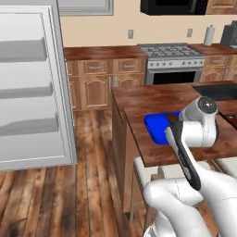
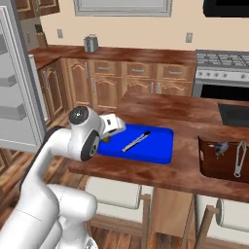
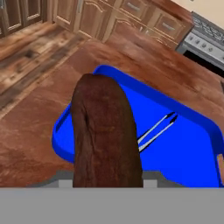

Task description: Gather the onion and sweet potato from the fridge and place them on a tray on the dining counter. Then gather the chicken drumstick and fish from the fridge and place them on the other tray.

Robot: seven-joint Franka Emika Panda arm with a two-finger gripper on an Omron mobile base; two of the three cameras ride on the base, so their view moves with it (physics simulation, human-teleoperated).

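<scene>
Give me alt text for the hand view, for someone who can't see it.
A dark brown sweet potato, held in the hand, fills the foreground above the near corner of a blue tray. Thin tongs lie in the tray, which sits on a reddish-brown counter, with wood cabinets beyond.

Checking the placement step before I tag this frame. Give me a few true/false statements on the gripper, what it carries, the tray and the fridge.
1. The gripper holds the sweet potato. True.
2. The sweet potato already lies flat in the blue tray. False: it is held above the tray's near end, not set down.
3. The blue tray sits on the dining counter. True.
4. The fridge door is shut. False: it stands open, showing its white inside and grey shelves.
5. The blue tray holds a thin utensil. True.
6. The onion lies in the middle of the blue tray. False: no onion is visible on the open blue surface.
</scene>
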